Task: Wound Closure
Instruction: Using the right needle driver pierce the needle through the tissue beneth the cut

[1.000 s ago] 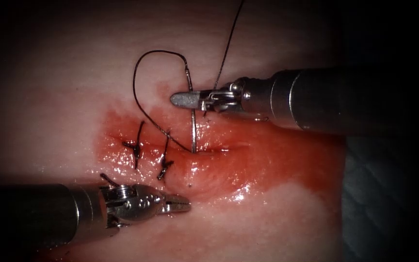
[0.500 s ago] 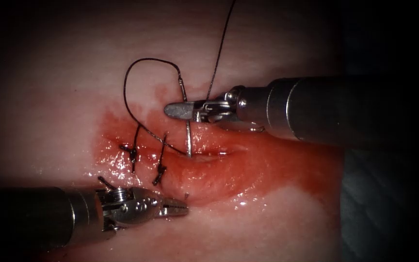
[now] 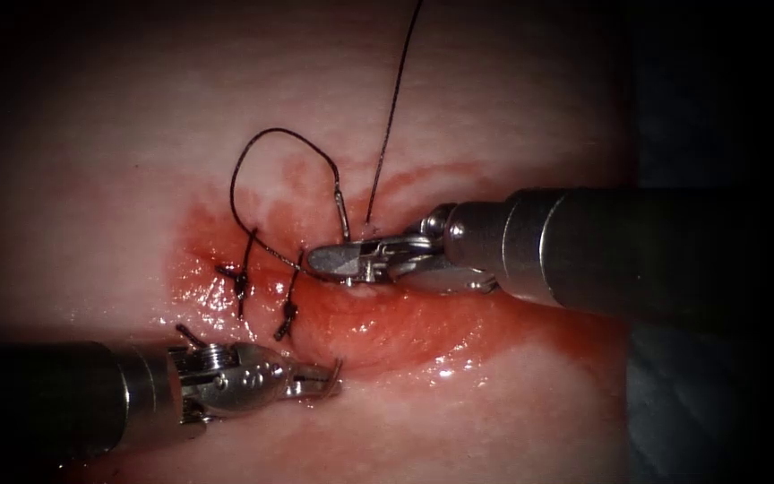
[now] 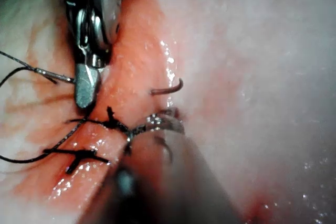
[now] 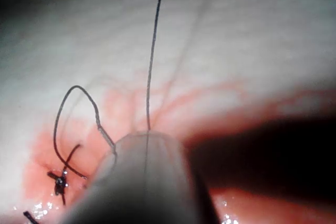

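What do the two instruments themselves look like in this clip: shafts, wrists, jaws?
Both are dark cylindrical shafts ending in silver metal wrists with visible pins. The left tool has short tapered jaws and small holes along its wrist; the right tool has a blunt, rounded jaw tip.

Thread (image 3: 253, 152) loop blocks upper left of cut (image 3: 387, 309); tissue (image 3: 512, 421) lower right open.
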Controlling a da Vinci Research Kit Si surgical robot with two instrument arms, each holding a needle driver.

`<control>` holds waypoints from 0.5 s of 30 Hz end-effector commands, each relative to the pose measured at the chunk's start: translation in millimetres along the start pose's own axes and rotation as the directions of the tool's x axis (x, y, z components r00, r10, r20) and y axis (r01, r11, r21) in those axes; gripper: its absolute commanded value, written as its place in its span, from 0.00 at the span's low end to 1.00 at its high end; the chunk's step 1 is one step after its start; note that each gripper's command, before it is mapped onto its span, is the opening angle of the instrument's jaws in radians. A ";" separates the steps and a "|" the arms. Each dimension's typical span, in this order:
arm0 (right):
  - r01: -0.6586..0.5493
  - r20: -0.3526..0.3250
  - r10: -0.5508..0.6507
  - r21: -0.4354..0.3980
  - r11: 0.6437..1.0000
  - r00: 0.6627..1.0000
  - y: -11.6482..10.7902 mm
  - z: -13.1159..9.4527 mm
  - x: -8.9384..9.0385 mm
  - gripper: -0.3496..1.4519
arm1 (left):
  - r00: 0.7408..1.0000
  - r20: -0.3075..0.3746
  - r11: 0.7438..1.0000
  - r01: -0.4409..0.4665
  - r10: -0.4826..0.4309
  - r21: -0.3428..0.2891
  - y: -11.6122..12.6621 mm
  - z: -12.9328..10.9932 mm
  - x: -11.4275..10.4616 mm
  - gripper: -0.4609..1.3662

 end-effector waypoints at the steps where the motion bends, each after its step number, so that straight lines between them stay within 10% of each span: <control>1: 0.005 0.013 -0.005 -0.012 1.000 1.000 0.1 0.0 -0.4 0.00 | 1.000 0.001 1.000 0.000 0.000 -0.005 0.1 0.0 0.0 0.16; 15: 0.006 0.049 -0.005 -0.018 1.000 0.999 0.4 -0.5 -2.7 0.00 | 1.000 0.001 1.000 0.000 0.000 -0.007 -0.1 -0.2 0.1 0.15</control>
